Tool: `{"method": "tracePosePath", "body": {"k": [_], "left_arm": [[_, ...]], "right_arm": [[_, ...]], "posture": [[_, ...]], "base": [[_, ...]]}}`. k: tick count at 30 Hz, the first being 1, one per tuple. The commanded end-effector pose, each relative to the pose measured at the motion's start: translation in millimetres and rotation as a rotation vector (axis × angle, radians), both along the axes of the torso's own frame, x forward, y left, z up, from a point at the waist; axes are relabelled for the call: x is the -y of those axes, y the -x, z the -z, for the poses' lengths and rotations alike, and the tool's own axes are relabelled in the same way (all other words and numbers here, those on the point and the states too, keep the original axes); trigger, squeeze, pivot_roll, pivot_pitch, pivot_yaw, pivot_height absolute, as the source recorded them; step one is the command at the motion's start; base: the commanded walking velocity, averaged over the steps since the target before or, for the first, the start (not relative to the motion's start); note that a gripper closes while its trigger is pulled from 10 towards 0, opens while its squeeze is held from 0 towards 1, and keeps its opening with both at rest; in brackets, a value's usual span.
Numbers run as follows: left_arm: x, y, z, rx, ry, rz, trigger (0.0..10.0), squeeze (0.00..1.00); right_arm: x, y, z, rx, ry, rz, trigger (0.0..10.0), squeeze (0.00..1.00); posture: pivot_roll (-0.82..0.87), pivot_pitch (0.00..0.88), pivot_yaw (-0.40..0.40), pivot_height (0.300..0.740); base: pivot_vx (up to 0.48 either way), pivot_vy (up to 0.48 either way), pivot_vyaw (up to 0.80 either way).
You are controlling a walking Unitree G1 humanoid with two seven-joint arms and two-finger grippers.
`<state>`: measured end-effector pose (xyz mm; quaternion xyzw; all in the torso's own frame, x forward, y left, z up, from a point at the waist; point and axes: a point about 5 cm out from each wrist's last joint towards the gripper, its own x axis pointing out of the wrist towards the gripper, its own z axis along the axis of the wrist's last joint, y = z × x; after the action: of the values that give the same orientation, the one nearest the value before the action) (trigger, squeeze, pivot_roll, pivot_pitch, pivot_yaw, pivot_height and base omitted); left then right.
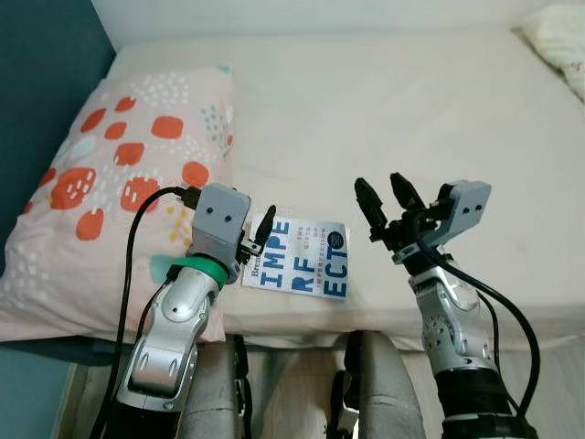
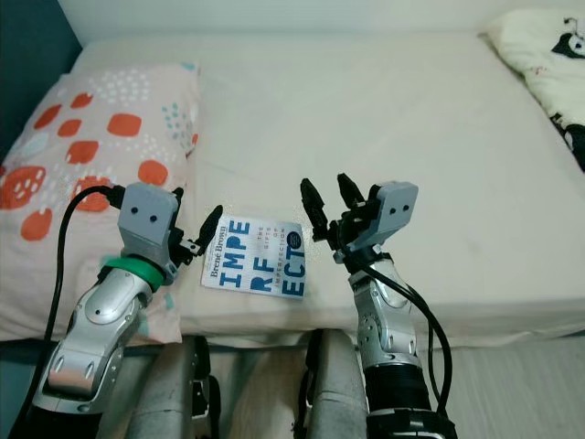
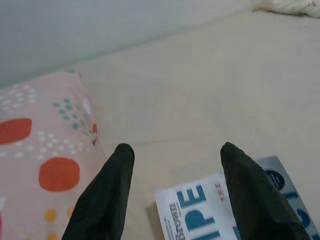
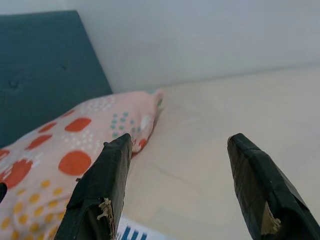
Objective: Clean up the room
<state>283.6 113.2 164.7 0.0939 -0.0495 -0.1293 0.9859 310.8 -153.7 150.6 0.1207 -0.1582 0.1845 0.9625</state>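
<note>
Near the bed's front edge, a book (image 1: 297,259) lies flat on the cream sheet, cover up, large blue letters on white, top edge toward the pillow. Its near edge sits almost at the mattress edge (image 1: 384,320).

Left gripper (image 1: 259,240): jaws spread, hovering at the book's top-edge side. In the left wrist view the two black fingers (image 3: 107,192) straddle the book's corner (image 3: 220,210), one over the pillow side and one over the cover; cannot tell whether either touches it.

Right gripper (image 2: 322,208): jaws spread, fingertips raised and angled upward, just beside the book's far right corner, apart from it. In the right wrist view its fingers (image 4: 100,192) frame bare sheet and pillow, with a sliver of the blue lettering (image 4: 131,233) low between them.

Pillow (image 1: 119,183), pink with orange spots, lies just left of the book, close to its top edge, against the dark teal headboard (image 1: 41,82). A white printed blanket (image 2: 548,64) lies at the far right corner, well apart.

Bed surface (image 1: 393,119) beyond and to the right of the book is open sheet. The robot's legs (image 1: 375,384) stand against the bed front.
</note>
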Motion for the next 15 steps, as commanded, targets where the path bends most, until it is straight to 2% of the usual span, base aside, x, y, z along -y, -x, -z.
{"method": "tracePosePath", "body": {"k": [1, 9, 15], "left_arm": [[-3.5, -1.2, 7.8, -0.034, 0.006, -0.019, 10.0, 0.0], [-4.6, -4.1, 14.8, -0.052, 0.02, -0.035, 10.0, 0.0], [-1.0, -6.3, 21.0, -0.073, 0.041, -0.044, 10.0, 0.0]], "right_arm": [[-4.5, 2.9, 3.2, -0.027, 0.004, -0.004, 10.0, 0.0], [-8.0, 4.9, 6.3, -0.04, 0.01, -0.006, 10.0, 0.0], [-4.5, 5.5, 8.4, -0.053, 0.026, 0.004, 10.0, 0.0]], "posture": [[0.04, 0.035, 0.045, 0.649], [0.03, 0.034, 0.038, 0.674], [0.02, 0.036, 0.03, 0.698]], "base": [[0.0, 0.0, 0.0], [0.0, 0.0, 0.0], [0.0, 0.0, 0.0]]}}
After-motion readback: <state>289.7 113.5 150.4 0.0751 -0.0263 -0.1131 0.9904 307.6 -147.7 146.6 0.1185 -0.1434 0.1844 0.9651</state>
